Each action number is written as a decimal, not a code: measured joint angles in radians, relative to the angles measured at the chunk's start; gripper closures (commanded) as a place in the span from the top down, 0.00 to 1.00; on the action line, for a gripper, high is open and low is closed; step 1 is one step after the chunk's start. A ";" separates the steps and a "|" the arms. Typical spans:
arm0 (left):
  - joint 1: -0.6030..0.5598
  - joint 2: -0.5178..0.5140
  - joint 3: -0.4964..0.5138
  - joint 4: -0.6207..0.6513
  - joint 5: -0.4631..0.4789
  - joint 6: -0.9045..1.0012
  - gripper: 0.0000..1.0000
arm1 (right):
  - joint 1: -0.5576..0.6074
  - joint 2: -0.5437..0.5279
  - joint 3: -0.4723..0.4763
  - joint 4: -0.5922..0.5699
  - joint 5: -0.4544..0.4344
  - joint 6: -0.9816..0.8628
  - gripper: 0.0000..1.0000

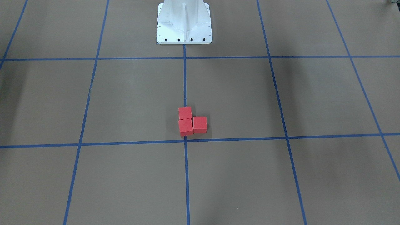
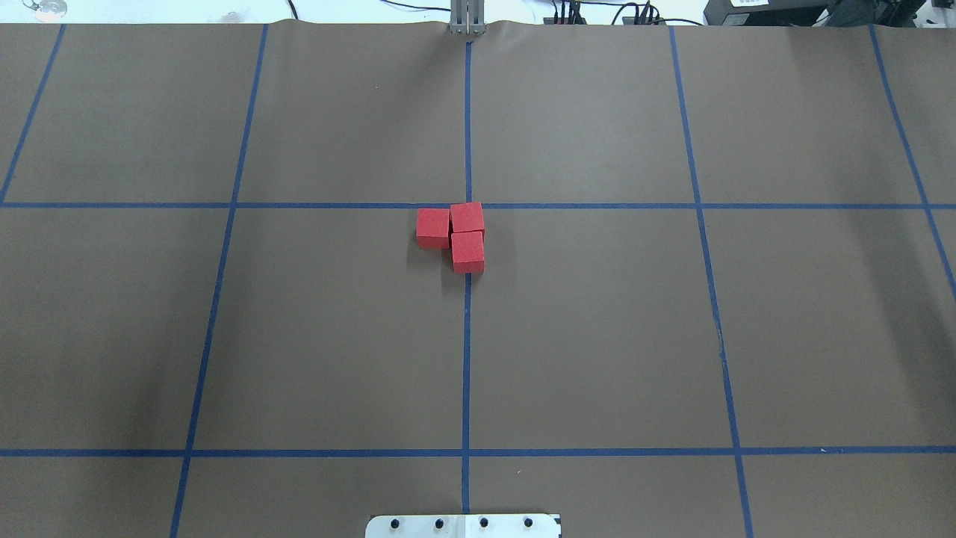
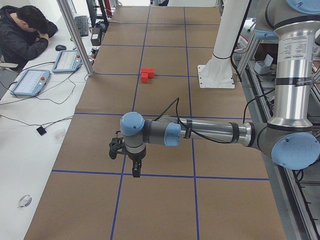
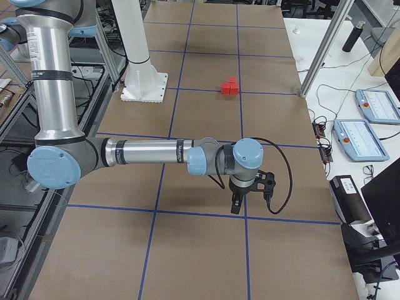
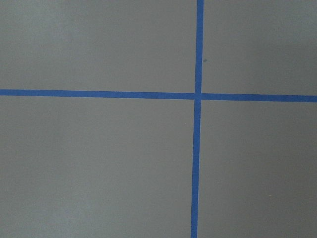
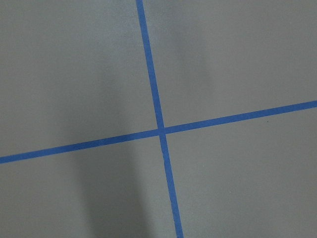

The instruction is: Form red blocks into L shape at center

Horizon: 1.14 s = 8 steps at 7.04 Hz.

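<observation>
Mid-frame, front view: red blocks (image 1: pixel 186 126) touch in an L just above the center (image 1: pixel 185 140).
Grippers: left gripper (image 3: pixel 136 172), right gripper (image 4: pixel 236 206) far off; opening cannot be told.
Risk: a nudge could break the L.

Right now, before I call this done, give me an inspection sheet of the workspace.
Surface: brown paper with a blue tape grid; white robot base stands on it.
Job's things: three red blocks touch in an L, just on the robot's side of the center crossing, the corner one on the tape line.
Clutter: nothing seen.
Grippers: left gripper and right gripper each hover near an outer crossing, far from the blocks; open or shut cannot be told.
Cables: a black cable loops by each wrist.
Surroundings: a person sits by two tablets beside the table.
</observation>
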 measured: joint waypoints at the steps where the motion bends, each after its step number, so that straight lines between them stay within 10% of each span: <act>1: 0.000 -0.002 0.000 0.000 0.000 0.000 1.00 | 0.000 0.000 0.002 0.000 0.000 0.000 0.99; 8: 0.002 -0.008 0.002 0.001 0.001 -0.002 1.00 | 0.000 0.001 0.017 -0.002 0.021 0.001 0.99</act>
